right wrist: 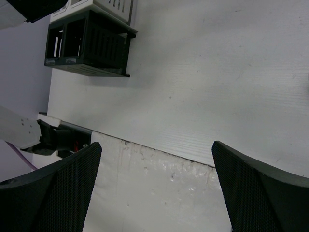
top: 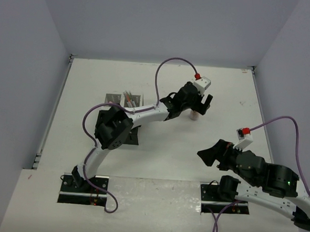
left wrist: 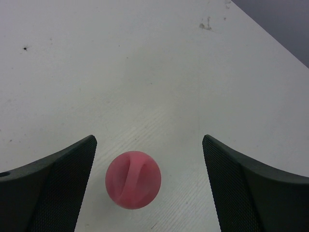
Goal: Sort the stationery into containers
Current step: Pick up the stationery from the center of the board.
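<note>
The pink-capped small bottle (top: 195,117) stands upright on the white table (top: 157,158), right of centre. In the left wrist view its round pink cap (left wrist: 133,179) sits between my open fingers, closer to the left finger (left wrist: 58,183) and touching neither. My left gripper (top: 202,107) hovers open just above it. The organiser (top: 125,100) stands at centre left, with pens (top: 129,97) in a white mesh compartment; its black compartments (right wrist: 89,46) are partly hidden by my left arm. My right gripper (top: 211,156) is open and empty near the table's front edge. The other stationery is out of view.
A raised white strip (right wrist: 159,193) with a seam runs along the table's near edge under my right gripper (right wrist: 157,147). The arm bases (top: 82,188) are bolted there. Grey walls close in the table on three sides.
</note>
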Tool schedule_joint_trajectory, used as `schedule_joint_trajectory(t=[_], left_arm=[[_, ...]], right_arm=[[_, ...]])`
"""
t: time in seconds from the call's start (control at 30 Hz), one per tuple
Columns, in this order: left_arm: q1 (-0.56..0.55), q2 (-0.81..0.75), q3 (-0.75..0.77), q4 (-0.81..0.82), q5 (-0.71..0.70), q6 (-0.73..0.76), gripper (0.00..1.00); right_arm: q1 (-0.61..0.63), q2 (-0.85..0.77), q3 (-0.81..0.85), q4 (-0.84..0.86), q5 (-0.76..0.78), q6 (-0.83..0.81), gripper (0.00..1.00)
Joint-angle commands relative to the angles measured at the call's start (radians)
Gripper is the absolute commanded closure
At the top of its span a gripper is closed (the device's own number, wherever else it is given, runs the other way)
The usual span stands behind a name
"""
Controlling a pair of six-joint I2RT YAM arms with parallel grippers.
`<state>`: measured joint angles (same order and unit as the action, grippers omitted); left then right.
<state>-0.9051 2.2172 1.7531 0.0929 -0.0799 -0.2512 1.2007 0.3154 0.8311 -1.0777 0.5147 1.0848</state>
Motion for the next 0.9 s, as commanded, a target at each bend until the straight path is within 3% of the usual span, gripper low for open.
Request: schedule_joint_trajectory(t=[0.0,0.37,0.57,0.73,0.87], left_arm=[[-0.008,0.04,-0.014,0.055,0.025,-0.011,0.09],[-0.014,0.05,-0.052,0.07,-0.038,-0.019,0.17],[-0.014,0.045,-0.043,0.084,-0.029,-0.023,0.42],[-0.014,0.034,-0.041,0.083,-0.032,-0.007,0.77],[-0.015,0.023,-0.041,0.079,-0.034,0.002,0.95]], right_arm=[[0.0,0.02,-0.007,0.03,-0.008,-0.018,0.01],[-0.001,0.019,-0.009,0.045,-0.018,-0.026,0.01],[0.0,0.027,-0.012,0.053,-0.022,-0.034,0.01],[-0.001,0.03,-0.013,0.058,-0.024,-0.04,0.01],[0.0,0.026,-0.014,0.057,-0.022,-0.043,0.01]])
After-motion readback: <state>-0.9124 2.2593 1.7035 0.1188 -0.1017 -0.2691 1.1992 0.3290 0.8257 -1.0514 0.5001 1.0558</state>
